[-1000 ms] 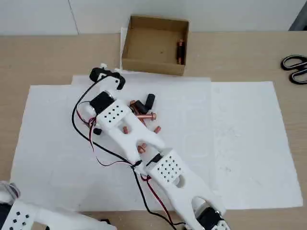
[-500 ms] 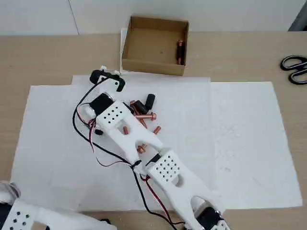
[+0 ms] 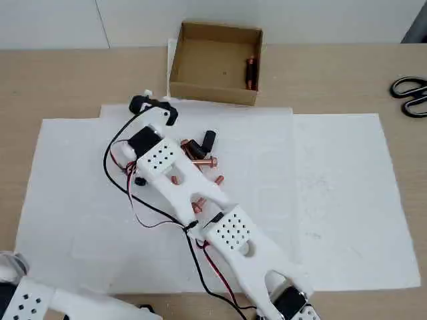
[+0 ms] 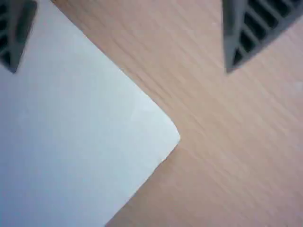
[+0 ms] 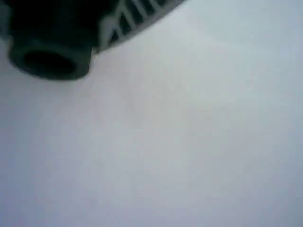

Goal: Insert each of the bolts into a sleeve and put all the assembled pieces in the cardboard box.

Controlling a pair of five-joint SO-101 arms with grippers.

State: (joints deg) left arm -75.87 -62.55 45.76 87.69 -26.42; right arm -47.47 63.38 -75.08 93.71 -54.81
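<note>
1. High view: the right fingers (image 3: pixel 163 113) hang to the left of the bolts (image 3: pixel 200 162), short of the box (image 3: pixel 175 67), which holds one assembled piece (image 3: pixel 251 72). The forearm lies right across the pile, so I'd say a careless sweep could scatter bolts.
2. Left wrist view: the left fingers (image 4: pixel 246 33) are spread wide and hold nothing, over the paper (image 4: pixel 71 142) corner and tabletop (image 4: pixel 227 142).
3. Right wrist view: the right fingers (image 5: pixel 135 14) seem to pinch a sleeve (image 5: pixel 49 56) low over the paper. It may twist or slip when a bolt pushes in.
</note>
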